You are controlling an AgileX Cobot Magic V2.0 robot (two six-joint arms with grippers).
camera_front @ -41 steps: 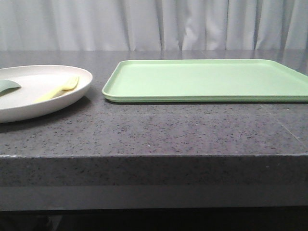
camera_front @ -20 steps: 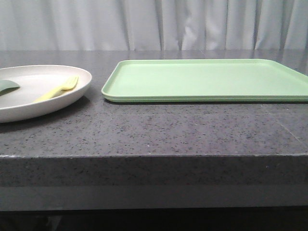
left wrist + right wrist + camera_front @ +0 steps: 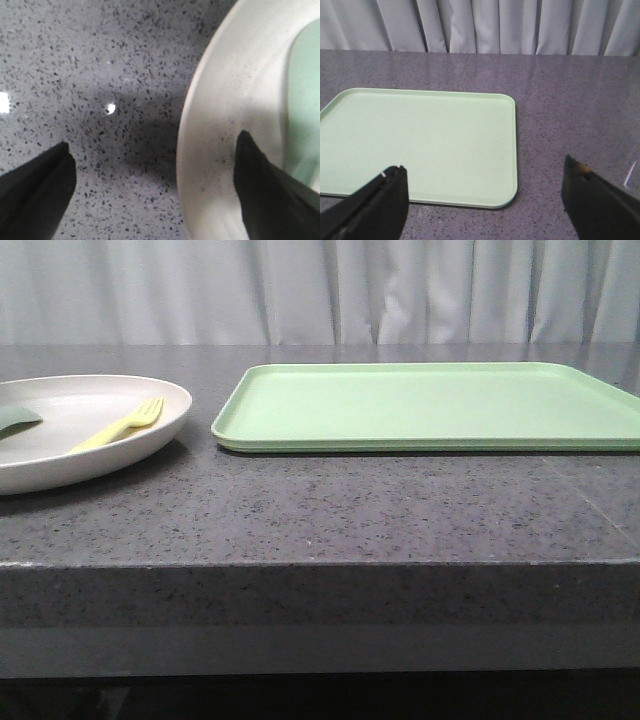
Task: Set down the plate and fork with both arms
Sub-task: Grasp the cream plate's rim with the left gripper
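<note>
The off-white plate sits at the counter's far left in the front view. The pale-yellow fork lies in it, tines pointing to the back right. No gripper shows in the front view. In the left wrist view my left gripper is open and straddles the rim of the plate, with one finger over the dish and the other over the counter. My right gripper is open and empty, above the counter by a near corner of the green tray.
A small teal-green utensil lies in the plate at its left side and also shows in the left wrist view. The flat light-green tray lies right of the plate on the dark speckled counter. A grey curtain hangs behind.
Almost nothing. The teal utensil at the plate's left looks slightly flatter and darker than a second ago; plate, fork and tray stay put.
</note>
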